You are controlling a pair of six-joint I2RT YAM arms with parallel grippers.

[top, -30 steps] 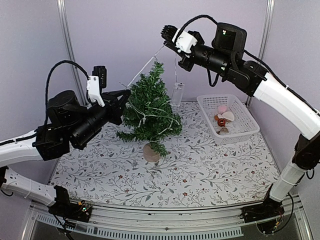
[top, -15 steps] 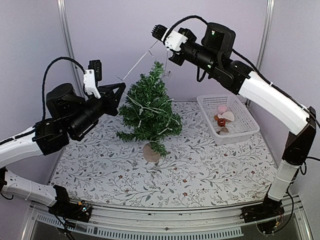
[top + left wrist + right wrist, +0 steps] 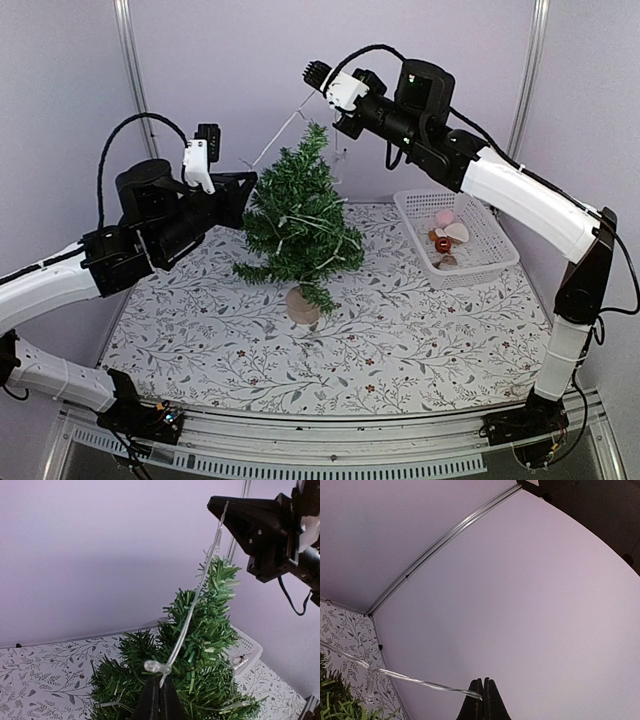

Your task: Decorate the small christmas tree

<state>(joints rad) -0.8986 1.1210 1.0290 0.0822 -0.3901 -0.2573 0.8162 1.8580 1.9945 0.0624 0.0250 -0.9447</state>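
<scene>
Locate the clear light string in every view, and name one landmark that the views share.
Top external: the light string slants up past the treetop, upper centre.
Left wrist: the light string rises from bottom centre to the upper right.
Right wrist: the light string crosses the lower left.
Shared landmark: the small christmas tree, centre, lower centre, bottom-left corner.

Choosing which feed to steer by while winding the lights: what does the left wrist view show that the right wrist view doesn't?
Only the left wrist: the top and upper branches of the tree, the left tool shut on the light string beside a bulb, and a corner of the basket. Only the right wrist: a long run of wall rail, little else. Both: the string, the right tool pinching its upper end, the tablecloth, a few needles.
</scene>
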